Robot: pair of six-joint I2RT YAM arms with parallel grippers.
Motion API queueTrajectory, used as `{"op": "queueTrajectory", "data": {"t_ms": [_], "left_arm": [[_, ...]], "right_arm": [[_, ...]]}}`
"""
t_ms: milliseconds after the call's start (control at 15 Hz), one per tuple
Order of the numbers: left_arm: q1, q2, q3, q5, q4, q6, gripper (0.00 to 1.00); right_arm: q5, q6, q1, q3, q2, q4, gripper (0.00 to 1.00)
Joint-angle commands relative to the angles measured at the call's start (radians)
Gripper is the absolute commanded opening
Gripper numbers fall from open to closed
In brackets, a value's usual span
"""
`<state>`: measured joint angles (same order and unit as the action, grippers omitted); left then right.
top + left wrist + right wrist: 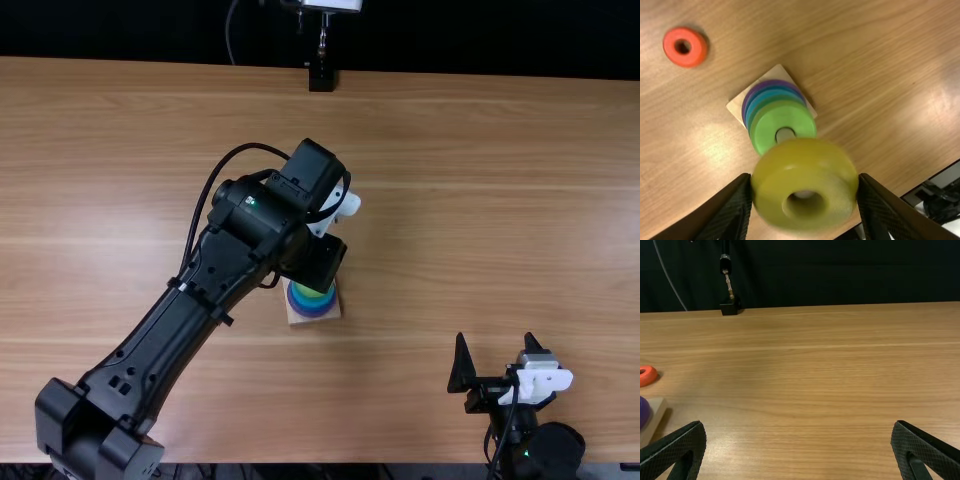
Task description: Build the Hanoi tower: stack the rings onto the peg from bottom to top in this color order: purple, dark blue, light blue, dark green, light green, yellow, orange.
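Note:
Over the wooden base (315, 317) my left gripper (322, 262) hangs, partly covering the stack. In the left wrist view, the left gripper (805, 187) is shut on the yellow ring (805, 155), held at the top of the peg (785, 134). A light green ring (782, 119) tops the stack, over darker green, blue and purple (752, 95) rings. The orange ring (685, 47) lies flat on the table off the base. My right gripper (495, 345) stands open near the table's front edge, with nothing between its fingers; in its wrist view the right gripper (798, 426) is wide apart.
A small black stand (321, 77) is at the table's far edge. The left arm (180, 315) stretches diagonally over the table (480, 200), with the base under its front end. The right arm (535, 445) stays low at the right.

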<state>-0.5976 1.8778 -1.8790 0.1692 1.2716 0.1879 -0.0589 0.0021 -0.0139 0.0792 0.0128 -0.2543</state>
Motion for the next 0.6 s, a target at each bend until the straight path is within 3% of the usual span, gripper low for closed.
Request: {"op": "queueTrajectory", "data": {"t_ms": [0,67,333,533], "left_arm": [[-0.002,0.02,0.015,0.02,0.004,0.009,0.96],[-0.002,0.02,0.015,0.02,0.008,0.009,1.0],[0.001,0.012,0.017,0.017,-0.005,0.007,1.0],[0.01,0.007,0.0,-0.002,-0.025,0.002,1.0]], "right_arm": [[0.004,0.002,-0.008,-0.061,-0.013,-0.074,1.0],[0.004,0.002,-0.008,-0.059,-0.013,-0.074,1.0],[0.004,0.002,-0.006,-0.059,-0.013,-0.074,1.0],[0.004,0.002,-0.008,-0.059,-0.013,-0.074,1.0]]}}
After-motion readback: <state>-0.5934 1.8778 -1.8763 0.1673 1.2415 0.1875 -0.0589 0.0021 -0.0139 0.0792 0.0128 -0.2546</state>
